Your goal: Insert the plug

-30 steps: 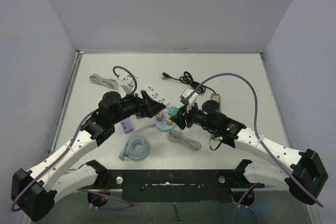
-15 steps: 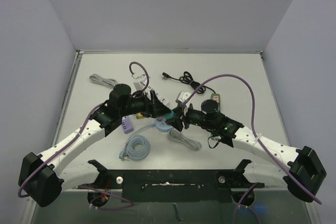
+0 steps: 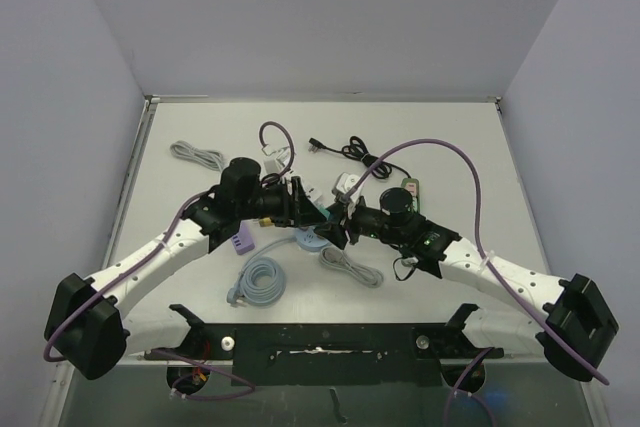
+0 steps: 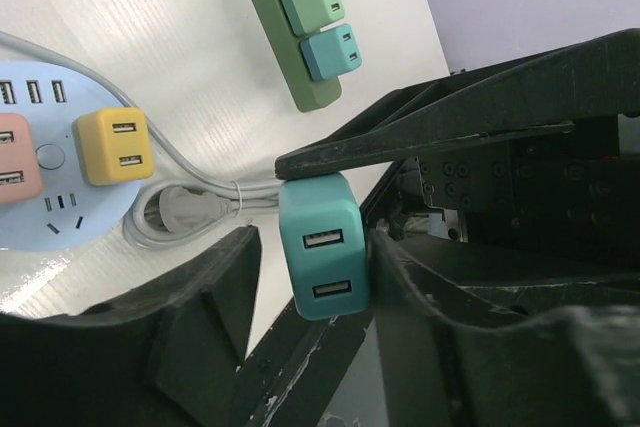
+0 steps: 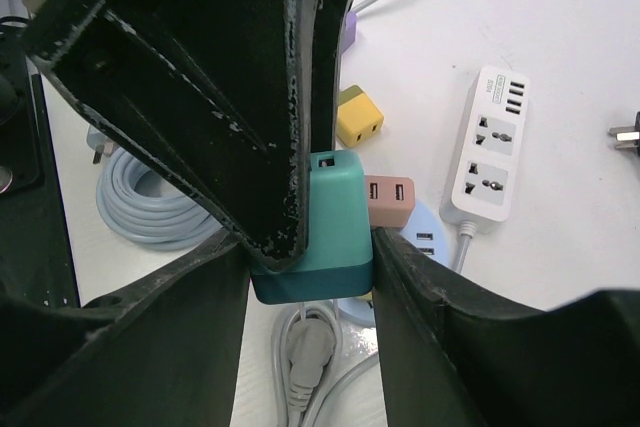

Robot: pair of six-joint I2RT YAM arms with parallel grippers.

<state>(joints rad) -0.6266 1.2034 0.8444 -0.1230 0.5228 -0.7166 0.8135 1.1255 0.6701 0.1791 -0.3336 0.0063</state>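
Prongs of teal plug (image 4: 322,257) out of sight; round blue hub (image 4: 95,212) cropped at left edge.

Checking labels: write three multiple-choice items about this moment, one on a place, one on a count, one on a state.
1. Where does the yellow charger sit? A on the round blue hub B in a bowl C on a shelf
2. USB ports showing on the teal charger? A one B two C four
3. The right claw is: A open, empty B shut on the teal charger C shut on a screwdriver
Key: 1A, it stands on the blue disc; 2B, two slots show; 3B, its fingers press the charger's sides.
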